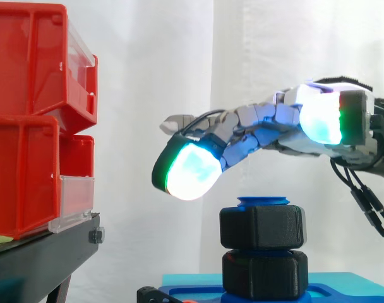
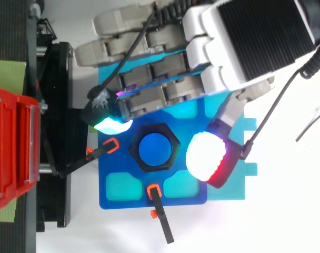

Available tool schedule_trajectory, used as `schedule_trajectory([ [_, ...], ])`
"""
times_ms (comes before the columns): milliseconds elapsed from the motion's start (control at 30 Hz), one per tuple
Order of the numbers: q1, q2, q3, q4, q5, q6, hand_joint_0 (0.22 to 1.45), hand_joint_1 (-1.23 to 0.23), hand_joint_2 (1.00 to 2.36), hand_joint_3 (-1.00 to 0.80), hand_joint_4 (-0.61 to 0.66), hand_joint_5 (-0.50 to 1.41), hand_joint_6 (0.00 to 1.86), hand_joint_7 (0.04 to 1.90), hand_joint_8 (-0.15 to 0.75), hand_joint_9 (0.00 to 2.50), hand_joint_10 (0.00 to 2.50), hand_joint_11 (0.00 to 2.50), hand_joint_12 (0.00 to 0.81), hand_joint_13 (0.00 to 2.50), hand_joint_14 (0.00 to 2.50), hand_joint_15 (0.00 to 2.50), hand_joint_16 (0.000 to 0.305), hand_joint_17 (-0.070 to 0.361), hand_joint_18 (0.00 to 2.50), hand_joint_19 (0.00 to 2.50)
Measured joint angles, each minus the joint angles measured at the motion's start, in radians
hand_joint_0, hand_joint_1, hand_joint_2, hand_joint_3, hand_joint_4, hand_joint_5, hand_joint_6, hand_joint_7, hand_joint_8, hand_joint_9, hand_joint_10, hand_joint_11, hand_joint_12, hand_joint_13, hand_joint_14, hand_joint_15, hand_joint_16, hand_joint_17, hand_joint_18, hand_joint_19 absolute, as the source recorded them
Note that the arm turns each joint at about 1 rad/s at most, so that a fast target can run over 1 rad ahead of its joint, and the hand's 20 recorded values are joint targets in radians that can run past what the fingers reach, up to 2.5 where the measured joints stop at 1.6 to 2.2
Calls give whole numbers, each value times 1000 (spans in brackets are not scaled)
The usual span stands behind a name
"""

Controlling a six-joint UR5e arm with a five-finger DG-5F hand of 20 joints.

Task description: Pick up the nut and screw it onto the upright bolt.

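A black hexagonal nut (image 1: pixel 261 226) sits on the upright blue bolt (image 2: pixel 153 148), whose blue top (image 1: pixel 263 201) shows just above it. Below the nut is a second black hexagonal piece (image 1: pixel 264 273), resting on the blue fixture plate (image 2: pixel 118 196). My hand (image 1: pixel 242 129) reaches in from the right and hovers just above the nut without touching it. Its fingers are stretched out and relaxed. In the top view one glowing fingertip (image 2: pixel 111 125) lies left of the nut and a glowing white pad (image 2: pixel 206 156) lies right of it, so the hand (image 2: pixel 244 47) straddles the nut from above.
Red bins (image 1: pixel 28 126) are stacked on a black stand (image 1: pixel 40 252) at the left, close to the fixture. Two black clamps with orange tips (image 2: pixel 160 213) (image 2: pixel 99 153) hold the plate at its front and left edges. A white curtain hangs behind.
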Motion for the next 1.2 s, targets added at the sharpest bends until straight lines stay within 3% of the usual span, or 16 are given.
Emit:
schedule_trajectory([
  [367, 10, -1, -35, 33, 9, 6, 483, 143, 1000, -500, 209, -95, 502, 708, 184, 352, 0, 0, 346, 0, 0, 0, 42, 95, 0, 0],
  [833, 7, -1, -47, 29, 7, 7, 500, 79, 1000, -500, 215, -35, 505, 1122, 225, 499, 0, 0, 336, 92, 0, 0, 40, 89, 0, 0],
  [1200, 0, -1, -46, 24, 2, 6, 498, 62, 1000, -500, 189, -14, 504, 1230, 234, 570, 0, 0, 331, 149, 0, 0, 38, 87, 0, 0],
])
